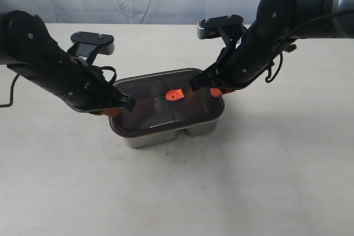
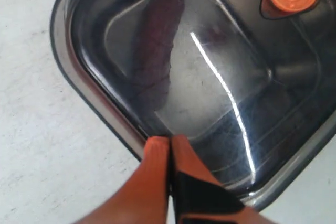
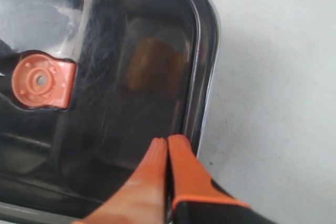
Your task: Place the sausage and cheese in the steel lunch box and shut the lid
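- Left jaws and right jaws: pressed together, empty.
- We have them at the left and right ends of the lid (image 1: 155, 108), whose long axis runs between them.

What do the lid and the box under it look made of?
The lid looks like glossy, dark translucent plastic: the sausage shows dimly through it and light streaks glint on it. The steel lunch box looks like polished metal, probably stainless steel, from its bright reflective walls. The orange valve tab may be rubber or silicone.
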You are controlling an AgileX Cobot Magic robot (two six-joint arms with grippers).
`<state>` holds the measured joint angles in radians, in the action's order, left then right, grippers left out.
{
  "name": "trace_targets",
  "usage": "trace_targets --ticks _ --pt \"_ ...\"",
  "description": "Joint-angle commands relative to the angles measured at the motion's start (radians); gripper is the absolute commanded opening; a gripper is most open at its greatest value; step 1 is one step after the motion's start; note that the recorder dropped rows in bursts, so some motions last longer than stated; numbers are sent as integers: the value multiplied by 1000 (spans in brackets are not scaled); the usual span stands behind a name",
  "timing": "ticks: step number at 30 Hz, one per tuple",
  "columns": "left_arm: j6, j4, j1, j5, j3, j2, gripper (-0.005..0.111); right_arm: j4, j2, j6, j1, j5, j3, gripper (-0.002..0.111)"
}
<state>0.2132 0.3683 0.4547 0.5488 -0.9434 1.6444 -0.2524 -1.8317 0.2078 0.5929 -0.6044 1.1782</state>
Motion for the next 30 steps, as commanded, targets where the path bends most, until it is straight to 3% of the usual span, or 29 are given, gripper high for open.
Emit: trace_targets --ticks 1,10,16,30 --pt "-6 -8 -4 -19 -4 -71 0 0 2 10 -3 4 4 0" --pt "-189 -234 -4 220 4 -149 0 4 2 10 -3 4 4 0" --pt "-187 -223 -4 245 10 -111 0 4 2 10 -3 -5 4 0" --pt "-100 -92 -4 162 10 10 0 6 2 10 -3 -2 4 0"
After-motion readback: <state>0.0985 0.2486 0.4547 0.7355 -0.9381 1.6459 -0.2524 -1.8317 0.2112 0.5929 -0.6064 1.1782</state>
